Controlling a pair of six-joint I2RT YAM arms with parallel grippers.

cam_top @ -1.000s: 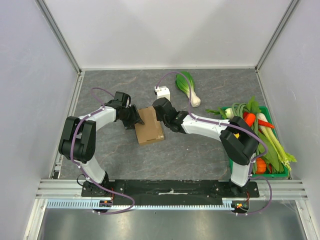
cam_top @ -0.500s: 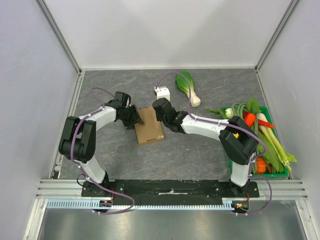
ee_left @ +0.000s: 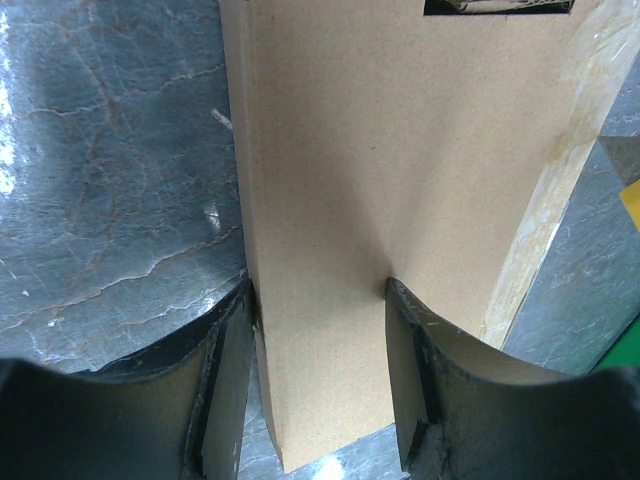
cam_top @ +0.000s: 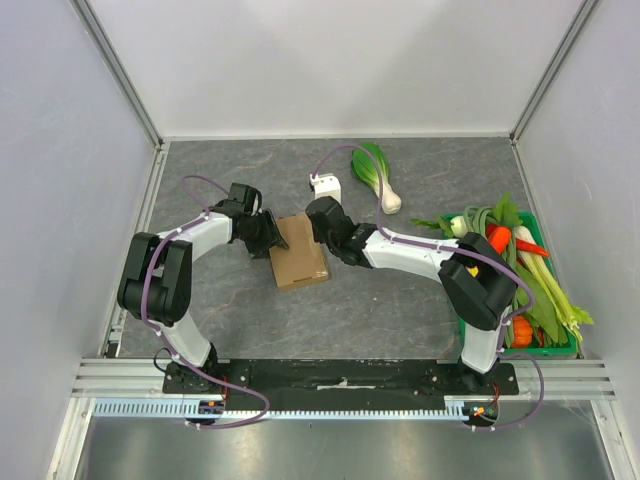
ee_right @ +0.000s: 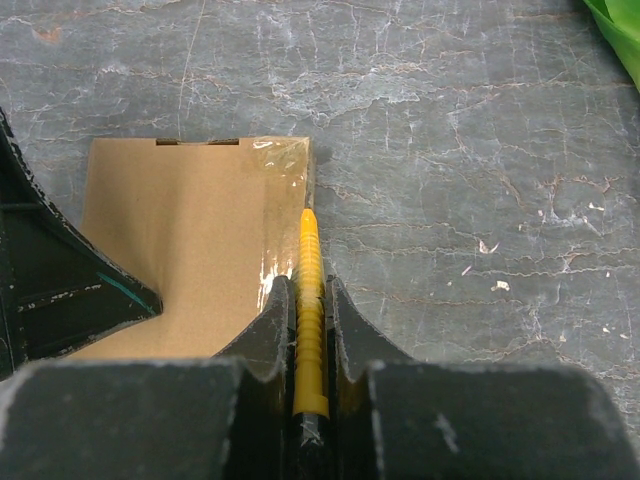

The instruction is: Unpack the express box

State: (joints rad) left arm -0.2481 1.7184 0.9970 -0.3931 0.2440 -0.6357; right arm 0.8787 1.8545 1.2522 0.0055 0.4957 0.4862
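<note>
Left hand (ee_left: 320, 290) clamps one long side of a small, flat, plain brown cardboard box (ee_left: 400, 150), lying mid-way across the grey stone-patterned table (cam_top: 400, 310). Right hand (ee_right: 309, 295) pinches a ribbed yellow tool (ee_right: 309, 250) at the box's edge sealed with clear tape (ee_left: 545, 200).

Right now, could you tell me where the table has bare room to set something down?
Bare: the wide strip between the express box and the near edge, and the far-left corner. Crowded: around the box, and the right, with bok choy and vegetable crate.
</note>
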